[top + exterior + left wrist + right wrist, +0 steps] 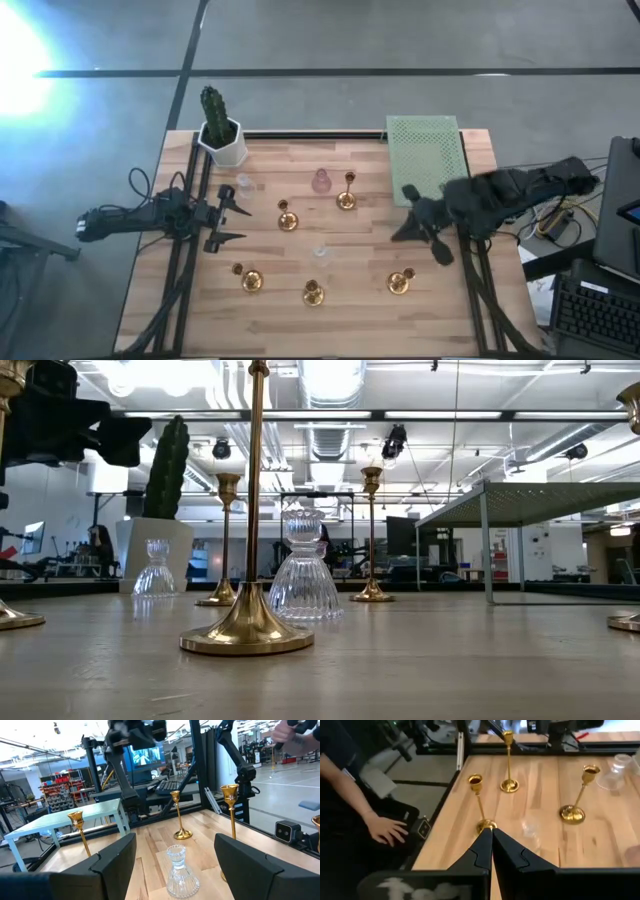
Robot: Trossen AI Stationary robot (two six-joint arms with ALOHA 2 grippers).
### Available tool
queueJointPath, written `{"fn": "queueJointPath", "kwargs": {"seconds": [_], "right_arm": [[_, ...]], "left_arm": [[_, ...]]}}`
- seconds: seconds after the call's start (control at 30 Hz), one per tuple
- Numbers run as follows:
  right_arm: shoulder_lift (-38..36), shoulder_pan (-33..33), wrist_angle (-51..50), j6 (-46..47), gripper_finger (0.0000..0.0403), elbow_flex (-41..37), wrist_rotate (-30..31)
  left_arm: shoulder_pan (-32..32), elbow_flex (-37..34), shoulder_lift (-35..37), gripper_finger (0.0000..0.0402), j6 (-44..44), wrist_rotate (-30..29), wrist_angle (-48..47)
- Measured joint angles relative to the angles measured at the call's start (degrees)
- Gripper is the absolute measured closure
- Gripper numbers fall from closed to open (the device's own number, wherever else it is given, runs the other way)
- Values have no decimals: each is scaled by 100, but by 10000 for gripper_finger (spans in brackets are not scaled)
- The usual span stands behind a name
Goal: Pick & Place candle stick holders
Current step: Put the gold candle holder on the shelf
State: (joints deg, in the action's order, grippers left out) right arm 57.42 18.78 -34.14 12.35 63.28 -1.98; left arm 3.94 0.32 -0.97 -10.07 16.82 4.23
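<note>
A white pot with a green cactus stands at the tabletop's far left corner and a pale green perforated stand at its far right, with nothing between the arms and the gold candle stick holders, which stand upright, stems vertical, scattered across the middle and near edge beside a pinkish glass holder and a clear glass holder. The left gripper reaches in level from the left edge, jaws spread wide and empty, the clear holder just ahead of them. The right gripper hangs over the right side, angled toward the nearest gold holder, jaws pressed together on nothing.

left tool gapes at the table's left edge; gold candle stick holders stand scattered.
</note>
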Motion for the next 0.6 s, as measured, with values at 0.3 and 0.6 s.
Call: {"fn": "queueJointPath", "kwargs": {"seconds": [0.3,0.6], "right_arm": [[150,2909,-777,2570,394,266,4168],[677,4079,-770,4799,394,-311,5993]], "left_arm": [[0,0,0,128,-2,0,0],[-2,0,0,128,0,-1,0]]}}
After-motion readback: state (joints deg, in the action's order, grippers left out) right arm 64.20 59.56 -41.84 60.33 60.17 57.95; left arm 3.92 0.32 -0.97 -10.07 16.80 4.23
